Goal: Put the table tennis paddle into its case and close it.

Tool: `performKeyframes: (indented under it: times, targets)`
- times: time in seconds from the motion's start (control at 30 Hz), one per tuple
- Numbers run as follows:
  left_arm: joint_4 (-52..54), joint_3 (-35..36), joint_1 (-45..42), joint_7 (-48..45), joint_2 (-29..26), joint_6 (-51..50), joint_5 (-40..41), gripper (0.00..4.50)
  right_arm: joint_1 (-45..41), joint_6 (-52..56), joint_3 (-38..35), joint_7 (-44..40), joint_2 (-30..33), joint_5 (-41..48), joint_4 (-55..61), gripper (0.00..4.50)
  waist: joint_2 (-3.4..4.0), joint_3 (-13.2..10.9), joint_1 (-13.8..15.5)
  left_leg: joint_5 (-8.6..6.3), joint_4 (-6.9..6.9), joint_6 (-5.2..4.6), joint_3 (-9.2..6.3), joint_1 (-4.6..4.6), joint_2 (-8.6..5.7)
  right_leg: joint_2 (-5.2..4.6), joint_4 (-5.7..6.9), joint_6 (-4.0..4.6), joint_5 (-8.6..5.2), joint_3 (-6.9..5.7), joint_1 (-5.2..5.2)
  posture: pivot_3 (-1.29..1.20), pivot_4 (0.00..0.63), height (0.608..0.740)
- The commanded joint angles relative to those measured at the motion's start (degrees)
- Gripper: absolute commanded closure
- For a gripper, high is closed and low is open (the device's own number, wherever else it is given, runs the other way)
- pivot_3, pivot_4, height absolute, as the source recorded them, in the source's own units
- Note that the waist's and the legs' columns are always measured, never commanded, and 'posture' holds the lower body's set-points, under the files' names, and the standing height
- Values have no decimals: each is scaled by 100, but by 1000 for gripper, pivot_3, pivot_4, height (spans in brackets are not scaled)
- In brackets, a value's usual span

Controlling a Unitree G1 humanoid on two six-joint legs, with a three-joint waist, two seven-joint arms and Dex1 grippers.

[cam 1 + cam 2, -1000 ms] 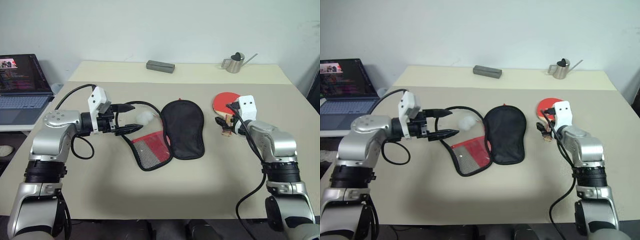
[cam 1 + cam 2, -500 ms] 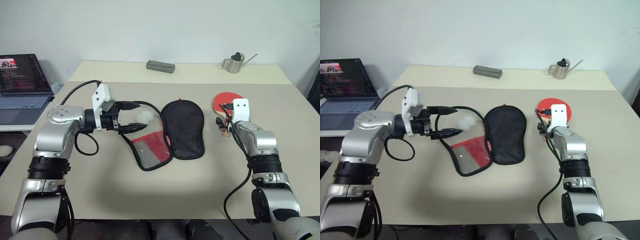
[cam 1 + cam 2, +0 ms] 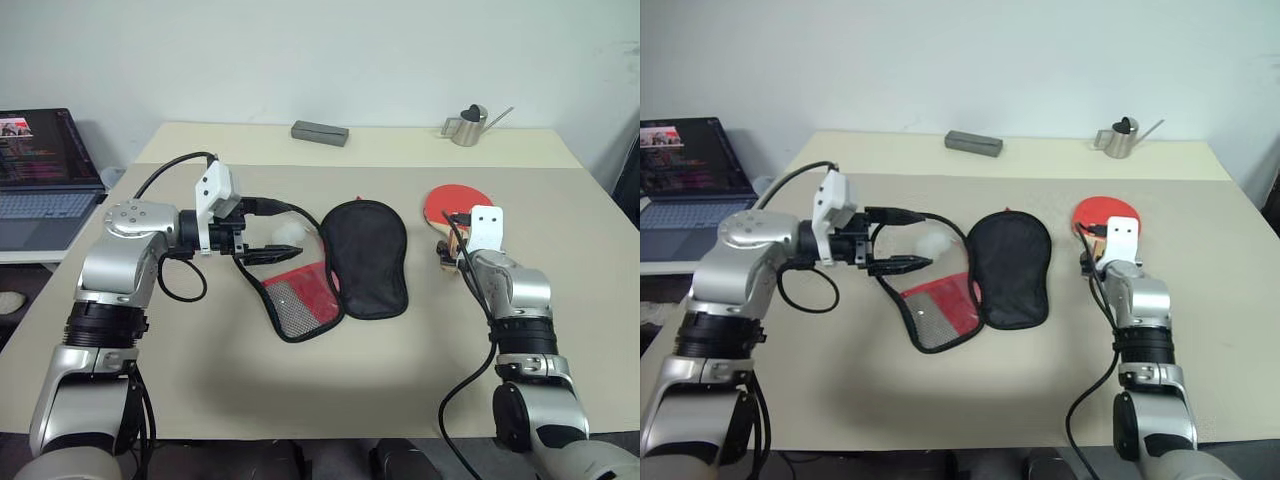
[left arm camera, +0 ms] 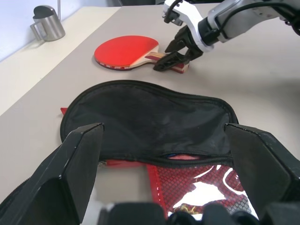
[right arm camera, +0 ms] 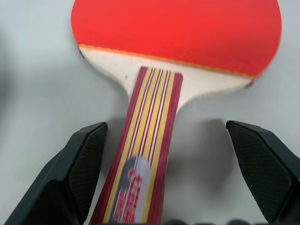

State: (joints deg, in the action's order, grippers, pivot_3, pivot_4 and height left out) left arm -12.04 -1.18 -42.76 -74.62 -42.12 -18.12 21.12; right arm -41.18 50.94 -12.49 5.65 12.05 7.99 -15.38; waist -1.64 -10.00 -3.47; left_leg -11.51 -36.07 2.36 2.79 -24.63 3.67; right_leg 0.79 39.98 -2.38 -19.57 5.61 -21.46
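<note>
Lying flat on the table's [image 3: 400, 400] right side, the one paddle [image 3: 452, 206] points its handle back at the robot, right gripper [image 5: 164, 187] spread wide straddling it, while the single case [image 3: 365, 255] sits mid-table before the equally spread left gripper [image 3: 270, 232].

Table [image 3: 200, 370]: beige, carrying everything here.
Paddle [image 3: 452, 205]: lying flat, its handle sitting between the right gripper's [image 4: 174, 50] spread fingers.
Case [image 3: 365, 255]: lying opened out, just beyond the left gripper's [image 3: 268, 232] fingertips.
Grey block [image 3: 320, 132]: resting far beyond both hands.
Metal can [image 3: 467, 126]: standing well beyond the right hand.
</note>
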Motion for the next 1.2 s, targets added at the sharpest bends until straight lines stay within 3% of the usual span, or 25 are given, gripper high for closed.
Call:
performKeyframes:
  times: [0.03, 0.47, 0.57, 0.77, 0.83, 1.2]
  targets:
    - [12, 28, -165, -57, 4, 114, -12, 0, -39, 0, -26, 38, -95, 21, 139, 65, 0, 0, -1, 0, 0, 0, 0, 0, 0, 0, 0, 0, 0, 1, 0, 0, 150, 740]
    - [-92, -92, -299, -151, 150, 223, -112, 0, -847, -1265, 102, -13, 150, -250, -1816, 65, -14, 8, -117, 20, -6, -9, 12, 8, -5, -1, -3, -1, 31, 13, 7, 0, 150, 740]
    - [-90, -76, -286, -156, 135, 234, -124, 0, -855, -1325, 78, 14, 158, -225, -1937, 690, -15, 10, -130, 37, -3, -19, 13, 9, -8, -3, -9, -11, 49, 16, 8, 0, 150, 740]
    - [-64, -21, -221, -135, 76, 225, -127, 0, -820, -1284, -3, 133, 117, -152, -1867, 2765, -21, 16, -129, 39, 0, -20, 15, 9, -5, -4, -13, -12, 51, 18, 7, 0, 150, 740]
    - [-60, -5, -208, -128, 59, 221, -125, 0, -836, -1267, -39, 187, 112, -125, -1834, 3219, -21, 16, -127, 39, 6, -20, 15, 7, -5, -7, -12, -11, 51, 17, 3, 0, 150, 740]
    - [-41, 86, -156, -43, -11, 215, -98, 0, -926, -1192, -220, 391, 159, -2, -1353, 3356, -19, 14, -117, 39, 8, -19, 9, -7, -5, -8, -17, -10, 49, 10, -8, 0, 150, 740]
